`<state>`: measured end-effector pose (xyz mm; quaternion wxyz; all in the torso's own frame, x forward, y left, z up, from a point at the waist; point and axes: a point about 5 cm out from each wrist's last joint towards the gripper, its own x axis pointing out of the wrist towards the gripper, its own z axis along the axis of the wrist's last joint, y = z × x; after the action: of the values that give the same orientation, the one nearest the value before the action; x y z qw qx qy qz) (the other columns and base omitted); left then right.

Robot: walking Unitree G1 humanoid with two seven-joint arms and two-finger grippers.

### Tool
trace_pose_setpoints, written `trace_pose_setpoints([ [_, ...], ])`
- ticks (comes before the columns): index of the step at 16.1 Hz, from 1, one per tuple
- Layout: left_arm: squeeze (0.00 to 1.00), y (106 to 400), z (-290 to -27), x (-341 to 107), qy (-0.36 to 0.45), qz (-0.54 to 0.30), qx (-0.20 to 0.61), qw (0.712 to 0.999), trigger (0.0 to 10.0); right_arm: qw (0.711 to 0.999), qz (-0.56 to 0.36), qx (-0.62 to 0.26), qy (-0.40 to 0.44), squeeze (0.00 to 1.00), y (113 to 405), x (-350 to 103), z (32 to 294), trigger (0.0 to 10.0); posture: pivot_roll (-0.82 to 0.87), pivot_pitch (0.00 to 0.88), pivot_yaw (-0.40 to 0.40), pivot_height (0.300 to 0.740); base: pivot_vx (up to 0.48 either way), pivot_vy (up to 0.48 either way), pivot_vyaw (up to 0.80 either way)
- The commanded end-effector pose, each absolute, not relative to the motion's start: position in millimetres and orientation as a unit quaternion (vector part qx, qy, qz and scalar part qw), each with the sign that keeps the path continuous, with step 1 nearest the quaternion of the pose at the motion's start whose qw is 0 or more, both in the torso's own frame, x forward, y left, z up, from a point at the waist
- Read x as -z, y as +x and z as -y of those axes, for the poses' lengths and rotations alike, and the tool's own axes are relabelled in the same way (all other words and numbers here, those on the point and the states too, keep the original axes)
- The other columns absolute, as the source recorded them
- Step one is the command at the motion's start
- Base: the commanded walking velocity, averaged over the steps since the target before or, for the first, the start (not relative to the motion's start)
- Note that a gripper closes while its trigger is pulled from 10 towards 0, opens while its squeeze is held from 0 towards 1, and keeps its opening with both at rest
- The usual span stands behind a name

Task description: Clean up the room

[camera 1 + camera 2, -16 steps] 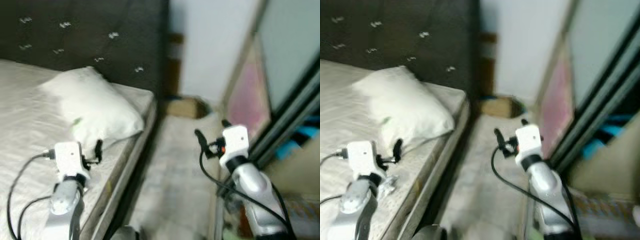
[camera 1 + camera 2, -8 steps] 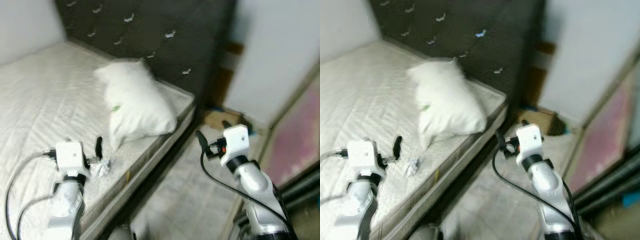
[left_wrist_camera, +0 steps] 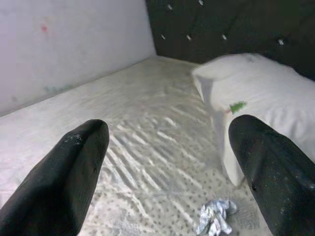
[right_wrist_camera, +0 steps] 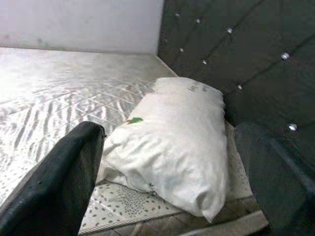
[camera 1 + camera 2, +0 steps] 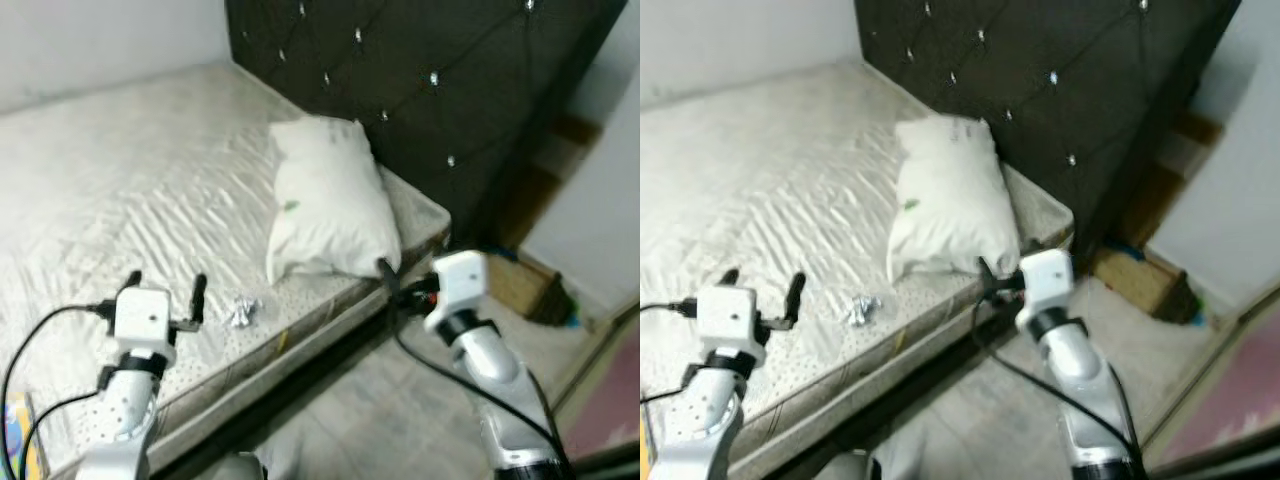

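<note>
A crumpled silver wrapper point(image 5: 243, 312) lies on the white mattress point(image 5: 120, 180) near its front edge. A white pillow point(image 5: 330, 200) with a small green mark rests against the dark tufted headboard point(image 5: 450, 70). My left gripper point(image 5: 166, 288) hovers open over the mattress, a short way left of the wrapper, with nothing between its fingers. In the left wrist view the wrapper point(image 3: 215, 222) lies ahead, low beside one finger point(image 3: 74, 172). My right gripper point(image 5: 398, 283) is open and empty at the bed's corner, just below the pillow point(image 4: 172, 142).
A brown cardboard box point(image 5: 525, 285) sits on the pale floor point(image 5: 400, 420) beside the headboard, against a white wall point(image 5: 600, 220). A blue and yellow item point(image 5: 15, 440) shows at the bottom left by the mattress edge.
The camera has swung left, so the bed now takes up most of the view and the sliding doors are nearly gone. The wrapper has come into clearer sight. Both grippers hold the same open pose.
</note>
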<state>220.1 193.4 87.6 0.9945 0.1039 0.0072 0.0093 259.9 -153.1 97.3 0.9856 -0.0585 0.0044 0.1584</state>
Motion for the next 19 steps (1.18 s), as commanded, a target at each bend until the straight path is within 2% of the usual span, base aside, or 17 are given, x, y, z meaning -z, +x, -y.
trace_pose_setpoints([
  [1,0.00,220.4,-187.4,-88.2,0.094,-0.002,-0.001,0.996,10.0,0.985,-0.007,-0.156,-0.077,0.00,258.8,-97.0,158.4,10.0,0.03,0.000,-0.057,0.740,0.000,0.000,0.80],
  [5,0.00,225.3,-183.7,-88.2,0.060,-0.009,-0.013,0.998,10.0,0.987,-0.008,-0.151,-0.059,0.00,261.8,-97.4,160.3,10.0,0.03,0.000,-0.060,0.740,0.000,0.000,0.80],
  [11,0.00,227.2,-180.4,-88.5,0.055,-0.006,0.000,0.998,10.0,0.986,-0.005,-0.158,-0.053,0.00,264.9,-100.0,158.8,10.0,0.02,0.000,-0.066,0.740,0.000,0.000,0.80],
  [15,0.00,226.6,-177.6,-89.0,0.046,-0.004,0.016,0.999,10.0,0.986,-0.004,-0.157,-0.050,0.00,267.6,-100.8,159.8,10.0,0.03,0.000,-0.069,0.740,0.000,0.000,0.00],
  [19,0.00,226.2,-176.1,-89.2,0.041,-0.004,0.027,0.999,10.0,0.986,-0.005,-0.157,-0.054,0.00,266.1,-99.1,159.0,10.0,0.02,0.000,-0.065,0.740,0.288,0.000,0.00],
])
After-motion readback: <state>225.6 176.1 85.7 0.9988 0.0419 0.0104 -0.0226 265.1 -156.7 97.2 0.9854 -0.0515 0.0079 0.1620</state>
